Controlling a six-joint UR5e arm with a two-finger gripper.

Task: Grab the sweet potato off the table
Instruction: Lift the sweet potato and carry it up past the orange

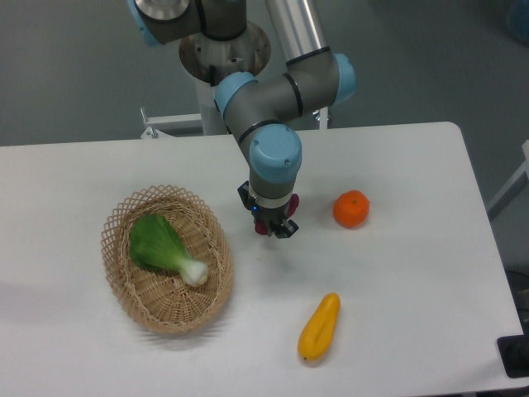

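Observation:
The sweet potato [294, 202] shows only as dark maroon ends poking out on either side of my gripper [274, 225]. The gripper points down over the middle of the white table [397, 273] and is shut on the sweet potato, with the wrist hiding most of it. I cannot tell whether the tuber still touches the tabletop.
A wicker basket [111, 231] holding a green bok choy [161, 246] stands to the left of the gripper. A round orange fruit [351, 208] lies to the right. A long yellow vegetable [319, 327] lies nearer the front edge.

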